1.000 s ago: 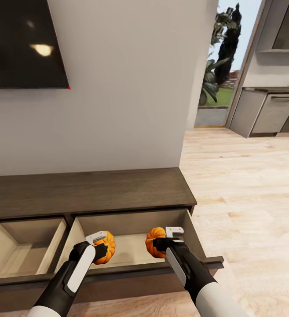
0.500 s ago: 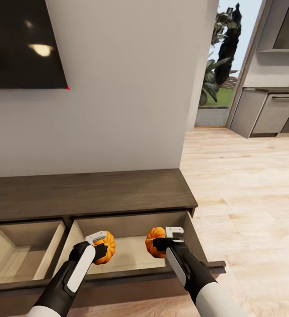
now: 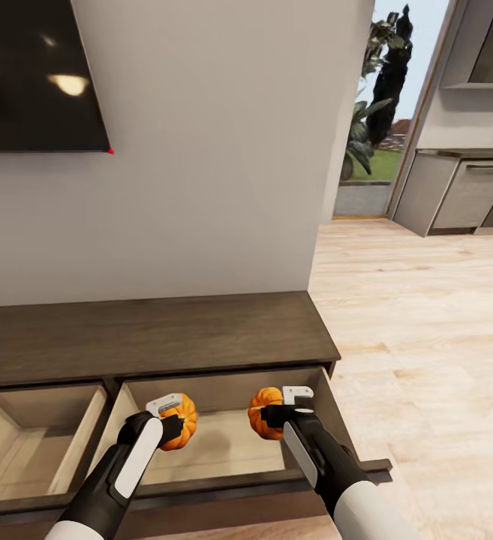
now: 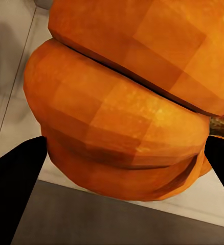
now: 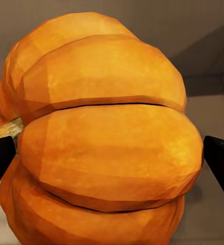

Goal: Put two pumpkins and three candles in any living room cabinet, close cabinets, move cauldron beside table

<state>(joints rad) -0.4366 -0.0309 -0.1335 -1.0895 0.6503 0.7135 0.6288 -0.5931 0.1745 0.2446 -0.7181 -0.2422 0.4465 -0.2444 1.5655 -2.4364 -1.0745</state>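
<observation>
We hold both pumpkins above the open cabinet [image 3: 223, 330] drawer: left hand [image 3: 172, 421] clamps one [image 3: 182, 420], right hand [image 3: 282, 414] the other [image 3: 261, 415]. Lower well inside before letting go.

Both arms reach forward, left end effector [image 3: 172, 417] and right end effector [image 3: 287, 406] each clamped

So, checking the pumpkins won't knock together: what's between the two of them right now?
Nothing. In the head view, only the open drawer's pale floor shows between the left pumpkin and the right pumpkin.
</observation>
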